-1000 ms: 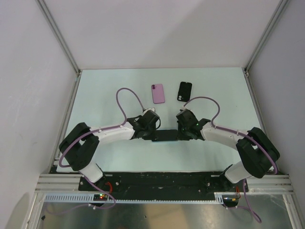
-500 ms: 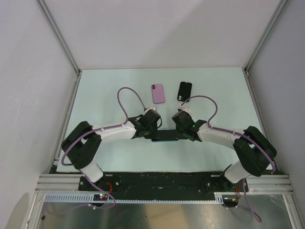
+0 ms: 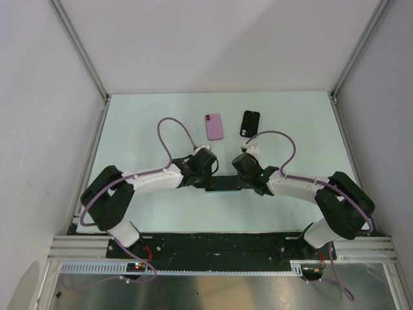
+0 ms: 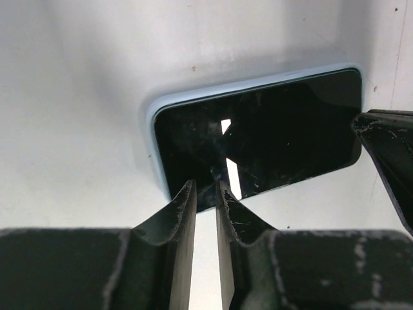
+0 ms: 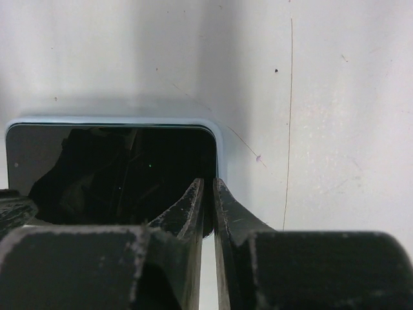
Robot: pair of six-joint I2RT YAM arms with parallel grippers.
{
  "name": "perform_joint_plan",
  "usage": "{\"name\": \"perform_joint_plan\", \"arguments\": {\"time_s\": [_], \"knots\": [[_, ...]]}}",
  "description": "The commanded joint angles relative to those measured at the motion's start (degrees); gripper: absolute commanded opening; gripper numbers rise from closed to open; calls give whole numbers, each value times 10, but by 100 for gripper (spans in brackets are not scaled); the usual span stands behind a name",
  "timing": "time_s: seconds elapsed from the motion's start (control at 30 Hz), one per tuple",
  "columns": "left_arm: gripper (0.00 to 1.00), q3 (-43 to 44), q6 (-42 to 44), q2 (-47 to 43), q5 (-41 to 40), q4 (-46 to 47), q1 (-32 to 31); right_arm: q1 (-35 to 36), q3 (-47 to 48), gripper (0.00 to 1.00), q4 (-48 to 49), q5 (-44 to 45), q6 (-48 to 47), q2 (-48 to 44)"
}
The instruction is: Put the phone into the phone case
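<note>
A phone with a black screen [image 3: 223, 184] lies flat on the table, seated in a light blue case whose rim [image 4: 150, 123] shows round it. It also shows in the left wrist view [image 4: 258, 135] and in the right wrist view [image 5: 116, 171]. My left gripper [image 3: 208, 181] is shut, its tips [image 4: 205, 187] over the phone's left end at the near edge. My right gripper [image 3: 242, 183] is shut, its tips [image 5: 208, 185] over the phone's right end near the corner. Neither gripper holds anything. The right finger [image 4: 387, 148] shows at the edge of the left wrist view.
A pink phone or case [image 3: 214, 126] and a black case [image 3: 250, 123] lie face down at the back of the table. White walls with metal frame posts close in the table on three sides. Purple cables loop above both wrists.
My right gripper has turned a little over the phone's right end. My left gripper has shifted only slightly. The phone has not moved.
</note>
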Motion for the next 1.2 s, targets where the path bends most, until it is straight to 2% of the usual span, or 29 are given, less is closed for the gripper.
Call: {"name": "perform_joint_plan", "arguments": {"time_s": [0.0, 0.23, 0.4, 0.73, 1.17], "knots": [[24, 19, 10, -56, -48, -49, 2, 16, -30, 14, -38, -137, 29, 26], [23, 24, 38, -38, -60, -70, 32, 7, -25, 16, -37, -141, 22, 23], [23, 36, 41, -7, -41, -67, 33, 3, -24, 17, -36, -145, 17, 22], [22, 61, 50, 44, -52, -65, 36, 1, -23, 17, -33, -150, 14, 29], [7, 9, 24, 92, -69, -51, 30, 25, -23, 16, -25, -161, 23, 58]]}}
